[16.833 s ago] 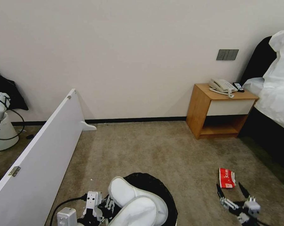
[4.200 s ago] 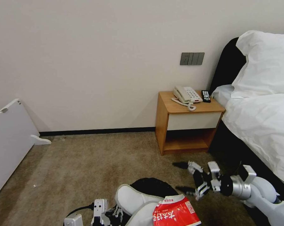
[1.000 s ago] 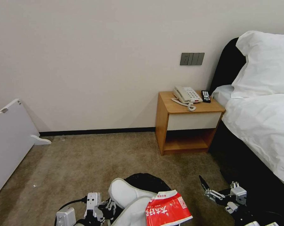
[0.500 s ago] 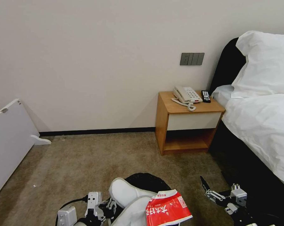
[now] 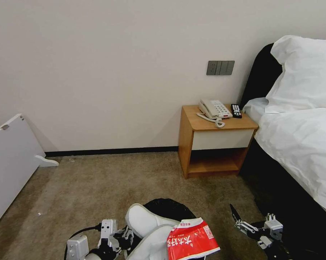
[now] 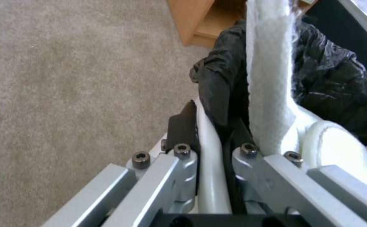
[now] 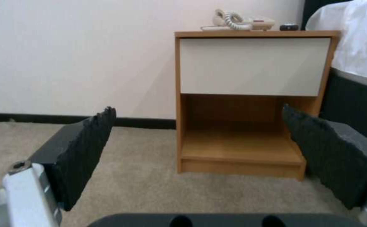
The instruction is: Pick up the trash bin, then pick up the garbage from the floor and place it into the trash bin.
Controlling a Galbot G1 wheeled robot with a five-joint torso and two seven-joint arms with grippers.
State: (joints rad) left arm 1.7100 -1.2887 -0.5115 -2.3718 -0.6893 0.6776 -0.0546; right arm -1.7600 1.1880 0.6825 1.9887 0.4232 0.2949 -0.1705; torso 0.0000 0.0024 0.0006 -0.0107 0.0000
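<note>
beige carpet (image 5: 98,184) across the lower half of the head view, plain wall above, wooden nightstand (image 5: 215,144) right of centre, bed (image 5: 300,126) at the right edge, white panel (image 5: 9,162) leaning at the left edge.

bin (image 5: 170,207) at bottom centre of the head view, lifted and held by the left gripper (image 5: 125,238) at the lower left. in the left wrist view, jaws closed on the bin's rim (image 6: 210,176), one finger (image 6: 179,126) outside the white wall, the other inside against the black liner (image 6: 330,82).

already in the bin: white slippers (image 5: 145,224) sticking up out of the opening, red snack packet (image 5: 192,242) lying on top, toward the lower edge of the frame. hard to tell what else sits underneath them.

right gripper (image 5: 247,224) at the lower right of the head view, low over the carpet beside the bed. jaws wide apart and empty in the right wrist view, pads (image 7: 82,151) framing the nightstand's open shelf (image 7: 238,148) ahead.

judging by this: bin pickup done, slippers and packet binned. no loose litter seen on the stretch of carpet in view, so likely near the end, or any remaining pieces lie outside these views.
</note>
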